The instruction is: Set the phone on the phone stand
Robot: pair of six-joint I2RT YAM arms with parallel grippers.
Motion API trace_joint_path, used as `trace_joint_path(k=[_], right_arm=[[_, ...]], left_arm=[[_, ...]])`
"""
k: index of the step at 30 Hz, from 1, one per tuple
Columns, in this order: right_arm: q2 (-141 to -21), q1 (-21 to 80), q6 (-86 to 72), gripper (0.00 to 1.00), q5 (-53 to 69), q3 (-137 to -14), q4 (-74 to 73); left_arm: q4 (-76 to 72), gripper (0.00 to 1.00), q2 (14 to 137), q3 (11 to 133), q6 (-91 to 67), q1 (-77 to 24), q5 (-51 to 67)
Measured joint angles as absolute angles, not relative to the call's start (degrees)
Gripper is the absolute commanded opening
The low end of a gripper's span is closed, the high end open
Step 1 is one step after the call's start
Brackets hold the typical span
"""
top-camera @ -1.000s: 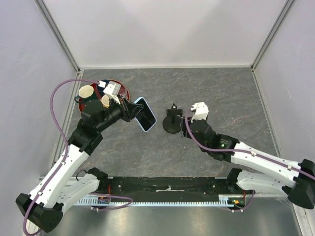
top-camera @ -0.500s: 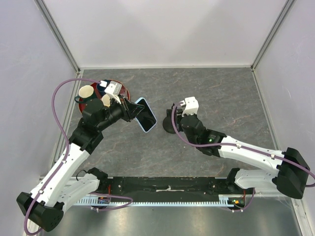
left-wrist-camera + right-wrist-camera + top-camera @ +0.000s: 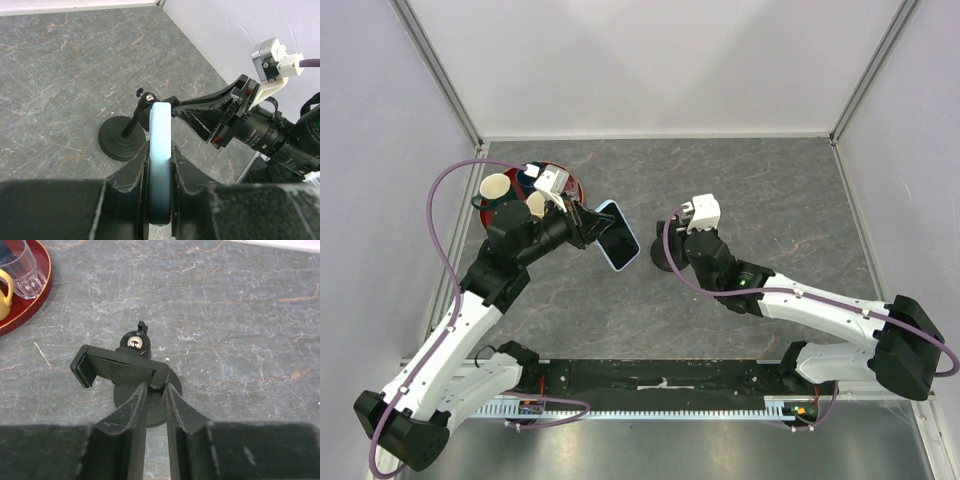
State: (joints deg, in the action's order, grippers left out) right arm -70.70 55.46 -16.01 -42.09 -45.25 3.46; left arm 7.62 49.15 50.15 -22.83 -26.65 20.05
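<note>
My left gripper is shut on the phone, a light blue case with a black screen, and holds it on edge above the table, left of the phone stand. In the left wrist view the phone shows edge-on between the fingers, with the stand's disc base just beyond. My right gripper is over the stand. In the right wrist view its fingers are closed on the right end of the stand's clamp, above the round base.
A red tray with cups stands at the back left, behind my left wrist. The right wrist view shows its rim, a clear glass and a yellow cup. White walls enclose the grey table.
My right gripper has moved left onto the stand and closed on its clamp. My left gripper has kept the phone almost still.
</note>
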Motion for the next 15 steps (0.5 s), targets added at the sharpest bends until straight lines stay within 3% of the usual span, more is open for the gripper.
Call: trace_joint_path(k=[6,15], right_arm=[[-70.61,53.87,-13.37,0.0,-41.04,-44.42,6.37],[-67.0,48.36,-7.9,0.0,-29.32,-39.55,12.01]], left_arm=[[7.46,0.02,49.3,50.15,-22.81,-26.37,21.67],[5.43,0.02,52.14,50.15,-22.33,-26.35,30.59]])
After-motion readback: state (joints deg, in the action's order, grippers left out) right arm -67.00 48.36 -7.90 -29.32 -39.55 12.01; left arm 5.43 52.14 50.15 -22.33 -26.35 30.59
